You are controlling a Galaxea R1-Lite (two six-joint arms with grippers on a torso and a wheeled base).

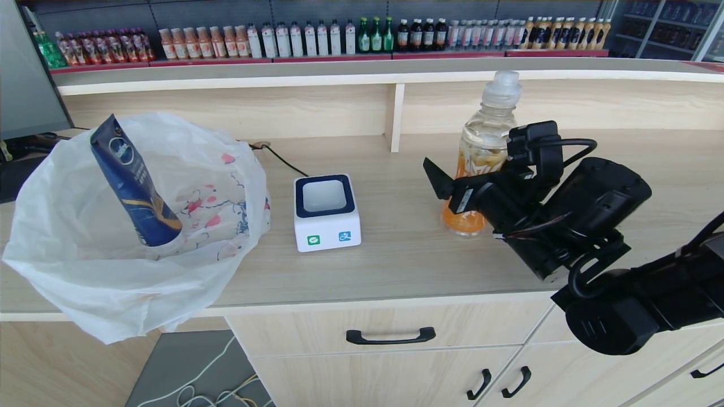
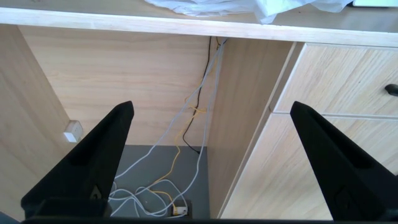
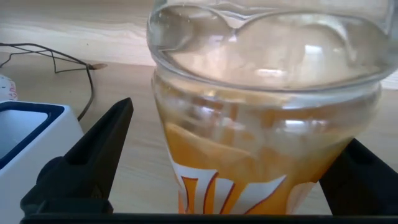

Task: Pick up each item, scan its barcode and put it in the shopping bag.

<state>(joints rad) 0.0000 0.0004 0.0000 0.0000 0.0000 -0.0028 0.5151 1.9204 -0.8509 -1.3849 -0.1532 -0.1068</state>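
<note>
**Head view.** We find the bottle (image 1: 486,141) standing upright on the counter (image 1: 396,265), toward its right end and about midway between the front edge and the back wall. It holds orange liquid in its lower part. The right gripper (image 1: 472,175) is level with the lower half of the bottle. One finger shows to the left of the bottle, while we cannot see the other, which is hidden by the gripper itself. The scanner (image 1: 327,212) sits near the middle of the counter, well apart from the bottle. The shopping bag (image 1: 85,271) lies open at the left end and overhangs the front edge. A blue packet (image 1: 136,186) leans tilted inside it.

**Left wrist view.** We see the left gripper (image 2: 211,109) released, its fingers spread wide with nothing between them. It is below the counter's front edge, facing an open bay with loose cables (image 2: 186,155) beside a drawer front (image 2: 336,68).

**Right wrist view.** We see the bottle (image 3: 261,93) between the fingers of the right gripper (image 3: 239,130), which is released. One finger stands clear of the bottle's side, and the other lies close against the opposite side. Whether that finger touches we cannot tell. The scanner (image 3: 25,130) shows beyond the clear finger.
</note>
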